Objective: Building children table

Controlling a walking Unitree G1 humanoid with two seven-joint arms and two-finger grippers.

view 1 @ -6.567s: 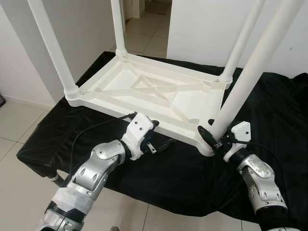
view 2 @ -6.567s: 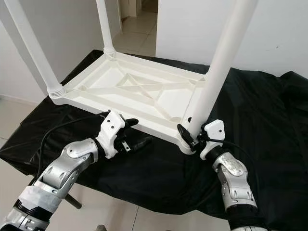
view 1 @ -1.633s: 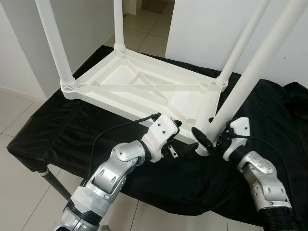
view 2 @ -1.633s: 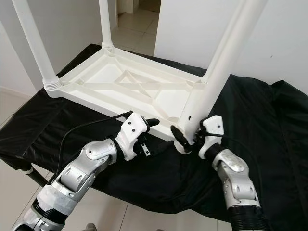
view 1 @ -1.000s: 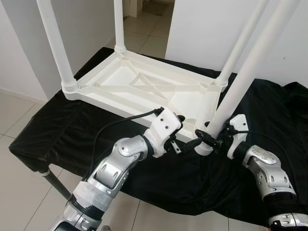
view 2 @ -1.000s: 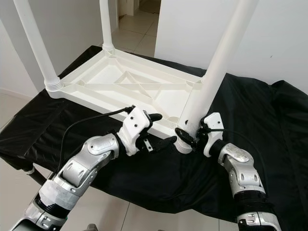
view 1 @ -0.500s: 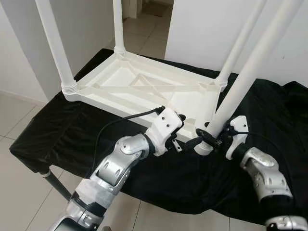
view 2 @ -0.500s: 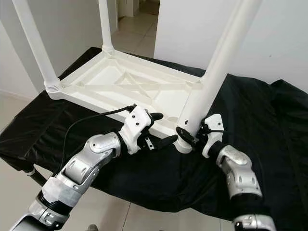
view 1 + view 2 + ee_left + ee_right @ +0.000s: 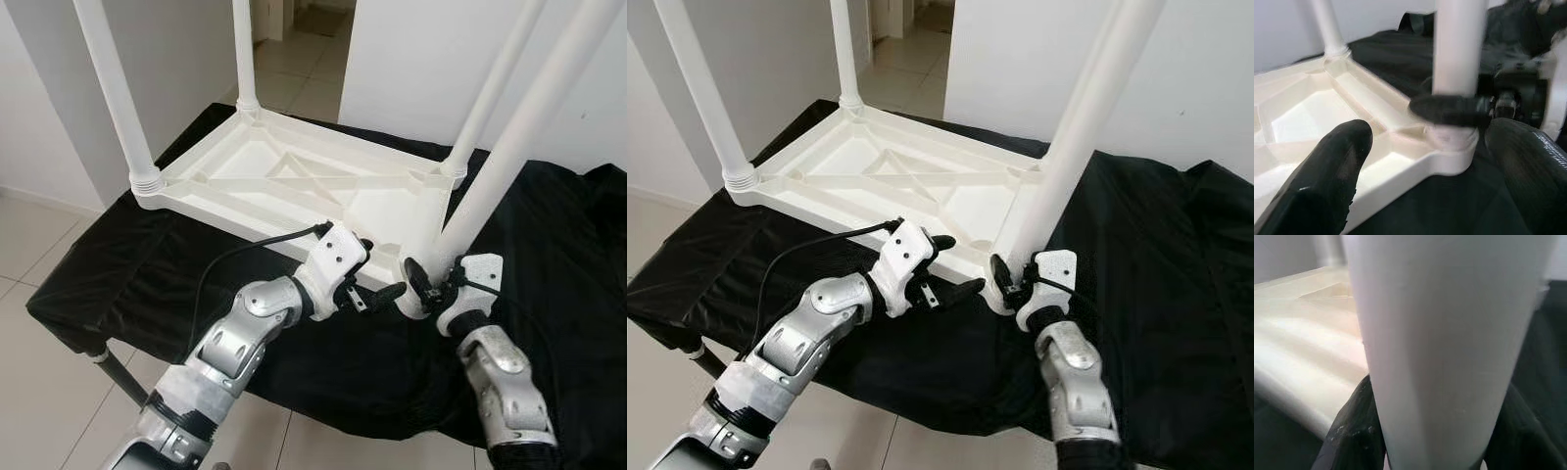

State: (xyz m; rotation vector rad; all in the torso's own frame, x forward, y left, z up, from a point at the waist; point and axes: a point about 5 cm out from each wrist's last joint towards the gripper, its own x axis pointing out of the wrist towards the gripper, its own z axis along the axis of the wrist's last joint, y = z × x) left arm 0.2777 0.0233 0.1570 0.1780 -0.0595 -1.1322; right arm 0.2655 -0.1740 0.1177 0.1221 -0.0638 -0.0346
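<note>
A white plastic children's table lies upside down on a black cloth, its legs pointing up. My right gripper is shut on the base of the near right leg, where the leg meets its corner socket; in the right wrist view the leg stands between both fingers. My left gripper is open at the table's near rim, just left of that corner. One finger lies over the rim, the other on the outer side, above the cloth.
Another three legs stand at the near left, far left and far right corners. The black cloth drapes over the support's edges. Tiled floor lies to the left, with a doorway behind.
My left gripper slid right along the near rim toward the leg's corner. My right forearm swung in under the leg while the gripper kept its hold.
</note>
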